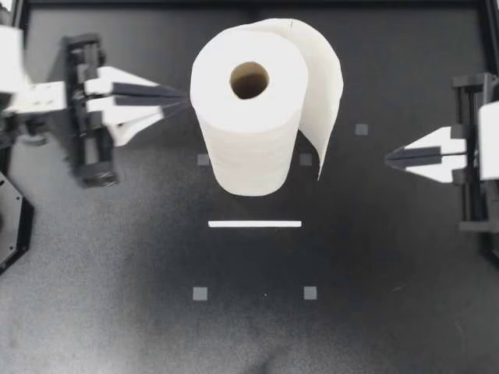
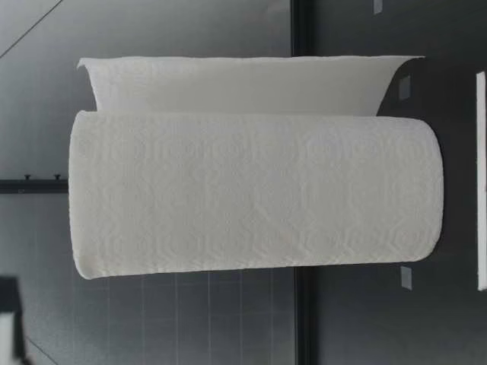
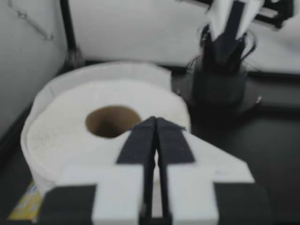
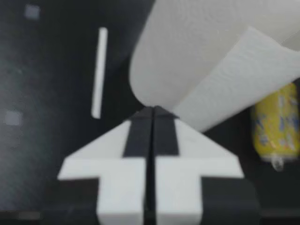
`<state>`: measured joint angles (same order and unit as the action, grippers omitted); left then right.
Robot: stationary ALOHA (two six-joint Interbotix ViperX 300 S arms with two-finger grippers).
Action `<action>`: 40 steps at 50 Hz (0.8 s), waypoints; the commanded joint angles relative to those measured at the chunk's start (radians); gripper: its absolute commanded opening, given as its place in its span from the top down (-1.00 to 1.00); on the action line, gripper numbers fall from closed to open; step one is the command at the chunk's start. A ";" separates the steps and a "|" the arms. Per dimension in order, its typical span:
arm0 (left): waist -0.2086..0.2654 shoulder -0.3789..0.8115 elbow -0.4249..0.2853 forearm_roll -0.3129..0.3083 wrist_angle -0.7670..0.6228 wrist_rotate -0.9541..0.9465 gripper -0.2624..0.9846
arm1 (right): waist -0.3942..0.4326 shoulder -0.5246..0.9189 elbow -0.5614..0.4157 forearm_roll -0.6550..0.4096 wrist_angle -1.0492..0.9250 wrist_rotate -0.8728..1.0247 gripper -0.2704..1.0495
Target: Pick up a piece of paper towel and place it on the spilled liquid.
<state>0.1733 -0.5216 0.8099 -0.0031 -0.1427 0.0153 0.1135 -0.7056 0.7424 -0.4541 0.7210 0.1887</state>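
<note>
Standing upright on the table (image 1: 109, 312), the paper towel roll (image 1: 245, 117) is just ahead of my left gripper (image 1: 184, 100), fingers pressed together. Its loose sheet (image 1: 323, 86) hangs toward my right gripper (image 1: 390, 158), likewise together, well apart. A yellow can (image 4: 276, 126) shows beyond the roll from that gripper.

In the top view, the paper towel roll (image 1: 248, 109) stands upright in the upper centre of the frame, with its loose sheet (image 1: 323, 93) hanging off its right side. Our left gripper (image 1: 183, 100) comes in from the upper left, its tip at the roll's left edge. Our right gripper (image 1: 390, 158) sits at the right edge at mid-height, well apart from the roll. A strip (image 1: 254, 224) lies flat just below the roll, near the frame's centre. Square markers (image 1: 200, 294) lie around the strip, two by the roll's foot and two lower down. In the right wrist view, a can (image 4: 276, 126) shows beside the roll, partly behind the loose sheet.
</note>
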 commanded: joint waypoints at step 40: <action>0.104 0.161 -0.130 0.008 0.224 0.034 0.41 | 0.518 0.503 0.058 -1.057 0.709 1.809 -0.02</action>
<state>0.2700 -0.3620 0.6765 0.0046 0.0690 0.0522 0.6627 -0.2148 0.8115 -1.5002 1.4205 1.9712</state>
